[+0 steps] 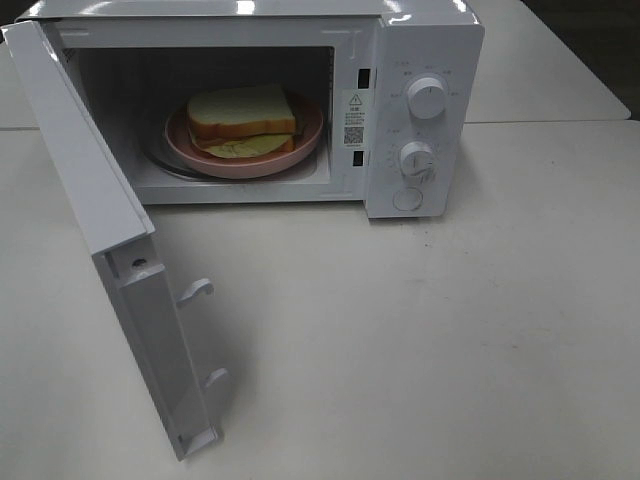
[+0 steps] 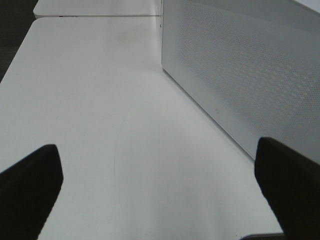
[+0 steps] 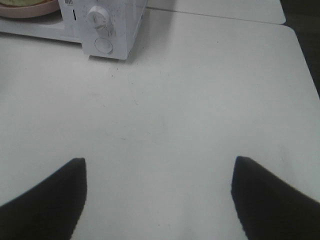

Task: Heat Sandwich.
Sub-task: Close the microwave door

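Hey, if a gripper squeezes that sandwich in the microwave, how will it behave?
Probably soft: the sandwich is white bread, so a pinch would likely dent it. The filling pokes out in front, so the slices may slide apart.

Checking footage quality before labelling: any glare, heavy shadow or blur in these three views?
Exterior high: lights glare on the microwave top, the open door casts a soft shadow on the table, the sandwich inside is dimmer but readable. Left wrist: the left gripper shows as dark, soft-edged shapes; no glare. Right wrist: the right gripper is likewise blurred, table evenly lit.
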Robot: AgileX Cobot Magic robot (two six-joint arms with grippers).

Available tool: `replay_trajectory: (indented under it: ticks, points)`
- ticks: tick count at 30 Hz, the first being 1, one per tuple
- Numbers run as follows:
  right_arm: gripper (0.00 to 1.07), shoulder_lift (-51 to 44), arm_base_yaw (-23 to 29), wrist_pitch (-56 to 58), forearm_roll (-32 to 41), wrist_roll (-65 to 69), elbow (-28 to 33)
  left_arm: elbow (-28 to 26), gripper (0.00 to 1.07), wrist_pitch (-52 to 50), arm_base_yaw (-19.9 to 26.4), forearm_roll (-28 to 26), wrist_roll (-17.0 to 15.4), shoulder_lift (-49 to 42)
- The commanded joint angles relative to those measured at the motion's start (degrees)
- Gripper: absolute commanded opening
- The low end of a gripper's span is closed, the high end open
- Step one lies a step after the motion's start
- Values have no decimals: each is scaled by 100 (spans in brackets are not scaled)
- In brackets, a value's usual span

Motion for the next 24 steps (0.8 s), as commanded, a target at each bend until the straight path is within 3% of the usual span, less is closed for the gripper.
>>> replay_trajectory:
  ticks: [1,24]
  points:
    - [77,-275,-74,11,29,-40,29,17,101,-17,11,-11,-52,-166]
    - [76,-269,-74,11,23,-23,29,17,101,-17,11,-11,-52,-166]
